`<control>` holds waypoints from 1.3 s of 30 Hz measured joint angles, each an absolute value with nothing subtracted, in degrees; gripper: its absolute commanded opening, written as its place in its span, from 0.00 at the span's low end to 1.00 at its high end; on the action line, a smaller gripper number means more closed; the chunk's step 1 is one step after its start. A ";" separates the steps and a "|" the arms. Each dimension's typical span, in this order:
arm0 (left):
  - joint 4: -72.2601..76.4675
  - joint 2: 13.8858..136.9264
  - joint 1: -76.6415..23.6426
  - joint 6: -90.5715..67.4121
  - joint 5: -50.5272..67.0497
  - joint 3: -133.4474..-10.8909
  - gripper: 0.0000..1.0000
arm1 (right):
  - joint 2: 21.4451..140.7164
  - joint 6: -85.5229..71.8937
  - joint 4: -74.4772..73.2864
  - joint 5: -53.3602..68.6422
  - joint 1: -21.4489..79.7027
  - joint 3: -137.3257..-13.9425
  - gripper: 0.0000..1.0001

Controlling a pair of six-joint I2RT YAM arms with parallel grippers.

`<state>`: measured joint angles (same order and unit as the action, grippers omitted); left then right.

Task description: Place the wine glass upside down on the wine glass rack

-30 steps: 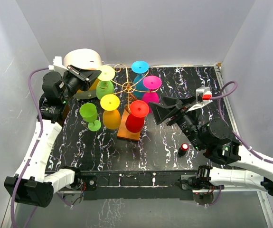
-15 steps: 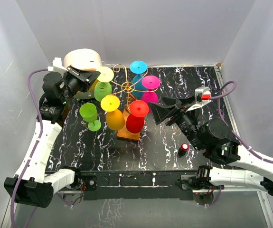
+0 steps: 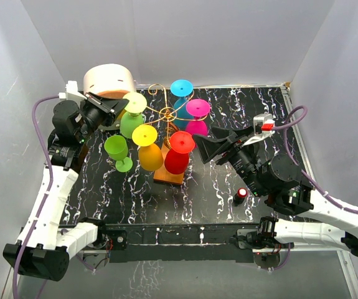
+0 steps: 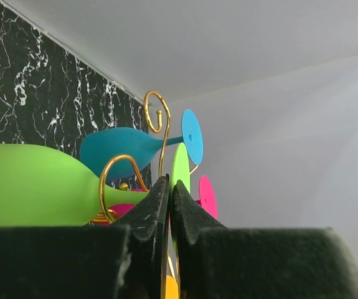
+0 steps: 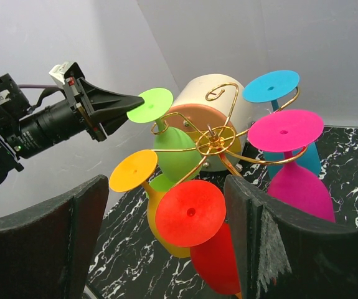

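Left pincer (image 4: 170, 183) closed, tips apparently nipping the rim of the foot of the lime-green plastic wine glass (image 3: 131, 123). This glass hangs bowl-down on the left side of the thin gold wire wine glass rack (image 3: 166, 114), with its stem inside one gold curl. The rack stands on its flat orange base, mid-table. Right pincer (image 3: 206, 144) spread wide, holding nothing, facing the rack from the right and apart from it.

Step in hand, as I judge it: seat the stem fully in the curl, then let go.
- Ease the foot toward the central post until the disc rests on the wire.
- Open slowly and draw back along the line of the fingers, away from the yellow wine glass (image 3: 149, 156) hanging just beside.
- A sideways tug would likely swing the light rack.

Containers:
- Other inverted glasses on the rack: yellow, red wine glass (image 3: 182, 142), magenta wine glass (image 3: 198, 108), cyan wine glass (image 3: 182, 88). Nothing shows in the bowls.
- Darker green wine glass (image 3: 115, 147) stands upright on the black marbled table (image 3: 216, 180) near the rack. Bowl looks empty.
- Cream-and-orange drum-shaped box (image 3: 107, 78) sits behind the left pincer. Inside not visible.
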<state>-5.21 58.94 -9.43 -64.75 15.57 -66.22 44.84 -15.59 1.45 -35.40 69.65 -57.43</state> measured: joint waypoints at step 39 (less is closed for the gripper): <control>-7.31 56.38 -9.17 -67.46 20.08 -60.53 0.28 | 45.52 -16.86 1.96 -34.13 69.65 -57.21 0.74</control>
